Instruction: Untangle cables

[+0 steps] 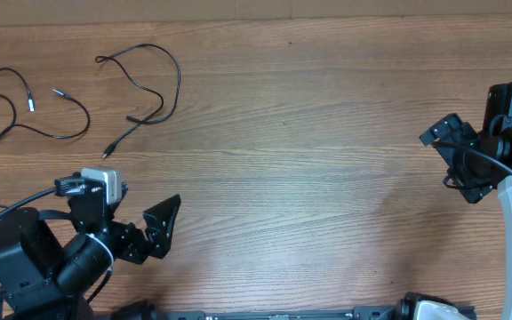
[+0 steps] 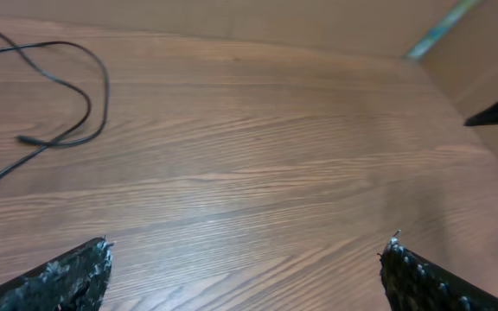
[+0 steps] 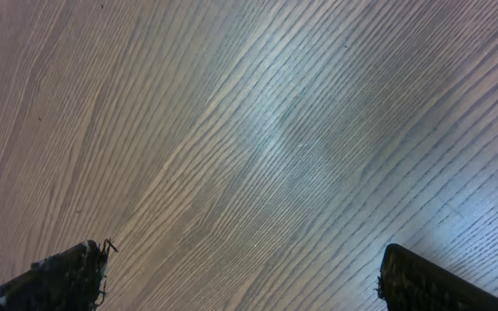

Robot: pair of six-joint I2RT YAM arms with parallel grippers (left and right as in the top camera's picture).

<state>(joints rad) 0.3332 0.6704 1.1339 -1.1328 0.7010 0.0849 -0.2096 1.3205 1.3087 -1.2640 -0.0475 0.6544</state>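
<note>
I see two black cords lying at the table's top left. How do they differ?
The left cable runs off the picture's left edge; the right cable lies wholly in view. The left cable curls in round loops; the right cable folds back at a sharp bend. Both are thin, black, loose on the table and apart from each other.

Two cables [image 1: 29, 102] [image 1: 140, 118], two hands [image 1: 169, 227] [image 1: 441, 160], one table [image 1: 309, 187]
</note>
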